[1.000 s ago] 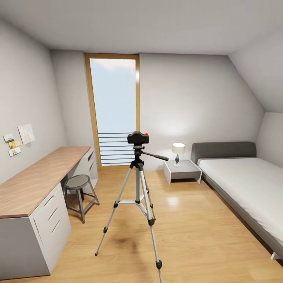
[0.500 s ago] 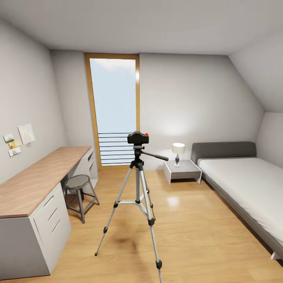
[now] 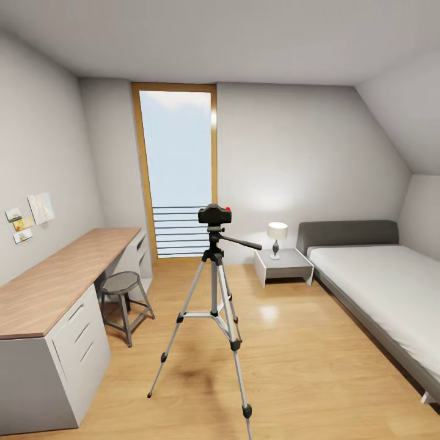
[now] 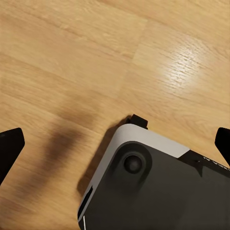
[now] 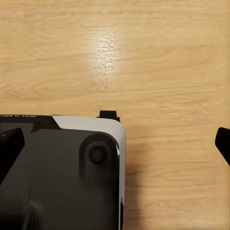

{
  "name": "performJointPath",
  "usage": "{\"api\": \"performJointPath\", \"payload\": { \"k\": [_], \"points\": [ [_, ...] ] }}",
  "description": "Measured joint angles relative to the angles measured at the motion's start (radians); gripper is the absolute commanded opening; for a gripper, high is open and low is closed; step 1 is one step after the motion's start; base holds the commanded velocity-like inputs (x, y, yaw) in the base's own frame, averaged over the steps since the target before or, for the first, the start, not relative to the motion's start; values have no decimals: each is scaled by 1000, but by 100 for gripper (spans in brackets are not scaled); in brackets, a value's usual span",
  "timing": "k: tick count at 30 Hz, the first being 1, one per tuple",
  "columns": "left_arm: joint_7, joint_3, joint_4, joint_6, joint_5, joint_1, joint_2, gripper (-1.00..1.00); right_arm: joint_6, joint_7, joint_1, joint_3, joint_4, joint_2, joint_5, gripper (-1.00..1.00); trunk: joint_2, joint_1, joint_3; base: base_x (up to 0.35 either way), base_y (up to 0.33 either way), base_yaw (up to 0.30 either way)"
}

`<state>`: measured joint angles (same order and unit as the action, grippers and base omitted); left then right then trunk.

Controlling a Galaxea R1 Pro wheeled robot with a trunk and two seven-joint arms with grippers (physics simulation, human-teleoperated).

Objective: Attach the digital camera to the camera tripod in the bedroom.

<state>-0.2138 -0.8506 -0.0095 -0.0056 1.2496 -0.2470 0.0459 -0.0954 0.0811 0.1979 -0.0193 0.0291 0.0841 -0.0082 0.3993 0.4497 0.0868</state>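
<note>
The camera tripod (image 3: 214,305) stands on the wood floor in the middle of the bedroom, silver legs spread, black head with its pan handle pointing right. The digital camera (image 3: 214,214), small and black with a red button, sits on top of the tripod head. In the left wrist view my left gripper (image 4: 115,143) hangs open over the floor, its fingertips (image 4: 9,146) at the frame's edges with nothing between them. My right gripper (image 5: 115,143) is likewise open above the floor and my own base (image 5: 62,172).
A long wooden desk (image 3: 55,287) with white drawers runs along the left wall, with a round grey stool (image 3: 122,287) beside it. A grey bed (image 3: 379,287) lies at the right, a white nightstand (image 3: 283,266) with a lamp (image 3: 277,235) next to it. A tall window (image 3: 177,171) is behind.
</note>
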Motion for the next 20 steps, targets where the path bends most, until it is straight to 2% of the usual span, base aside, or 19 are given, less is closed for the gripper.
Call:
{"api": "performJointPath", "payload": {
  "k": [20],
  "points": [
    [0,0,0,0,0,0,0,100,0,0,-1,1,0,0,0,100,0,0,0,0,0,0]
  ]
}}
